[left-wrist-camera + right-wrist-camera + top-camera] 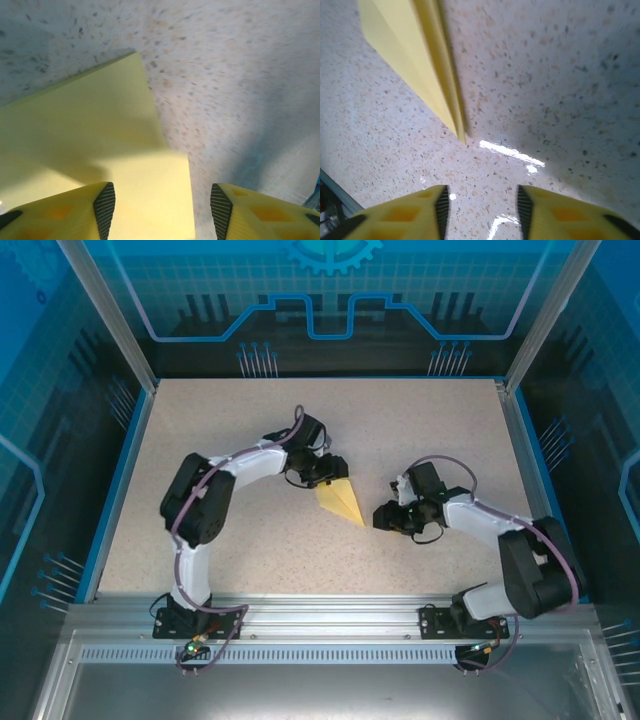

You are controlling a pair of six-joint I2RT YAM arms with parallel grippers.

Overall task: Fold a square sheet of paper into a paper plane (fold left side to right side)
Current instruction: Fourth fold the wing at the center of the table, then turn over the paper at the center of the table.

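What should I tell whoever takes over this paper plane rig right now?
Left gripper: open, empty, over the wide end of the paper.
Right gripper: open, empty, just short of its pointed tip.
The paper lies flat on the table between the arms.
Done: folded into a slim pointed wedge.
Left: possibly more folds or crease pressing; cannot tell.

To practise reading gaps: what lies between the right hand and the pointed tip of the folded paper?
A bare stretch of speckled table; nothing else sits between the right hand and the tip of the folded paper, as the right wrist view shows.
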